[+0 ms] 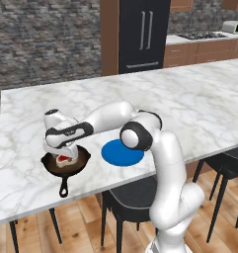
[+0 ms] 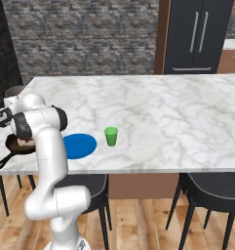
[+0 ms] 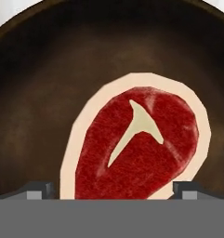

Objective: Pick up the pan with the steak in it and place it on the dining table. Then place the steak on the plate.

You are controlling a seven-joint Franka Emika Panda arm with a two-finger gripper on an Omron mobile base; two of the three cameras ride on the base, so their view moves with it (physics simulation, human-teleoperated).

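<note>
The dark pan [image 1: 76,165] rests on the dining table [image 1: 170,99] near its front left edge, its short handle [image 1: 65,188] pointing toward me. The red steak [image 1: 64,159] with a pale fat rim lies inside it. My gripper [image 1: 62,152] hangs straight down over the pan, just above the meat. In the hand view the steak [image 3: 136,144] lies on the pan floor [image 3: 43,93], and my gripper [image 3: 113,189] is open with one fingertip [image 3: 39,189] on each side of the meat's near end. The blue plate [image 1: 122,152] lies flat just right of the pan.
A green cup [image 2: 110,135] stands on the table right of the plate [image 2: 80,145]. Dark chairs [image 1: 128,197] are tucked under the table's front edge. A dark fridge [image 1: 142,34] and wooden cabinets stand behind the table.
</note>
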